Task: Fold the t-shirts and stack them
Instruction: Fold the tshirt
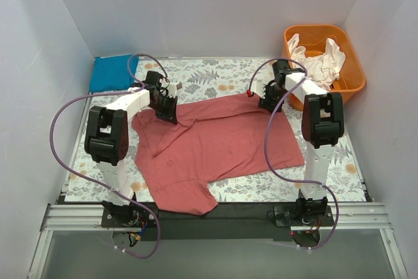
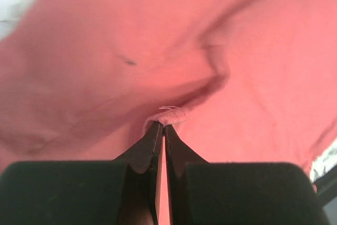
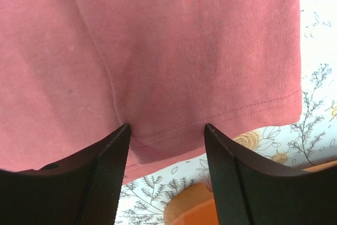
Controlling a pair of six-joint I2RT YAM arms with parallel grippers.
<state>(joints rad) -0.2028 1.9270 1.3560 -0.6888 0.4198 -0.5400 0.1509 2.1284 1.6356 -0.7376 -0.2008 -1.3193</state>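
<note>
A red t-shirt lies spread on the floral table cloth, one sleeve hanging toward the near edge. My left gripper is shut on a pinch of the red shirt's fabric at its far left part. My right gripper is open over the shirt's far right hem, its fingertips inside the hem edge. A folded blue t-shirt lies at the far left corner. Crumpled white shirts fill the orange basket.
The orange basket stands at the far right, close behind my right arm; its rim shows in the right wrist view. White walls enclose the table on three sides. The floral cloth shows beyond the red shirt.
</note>
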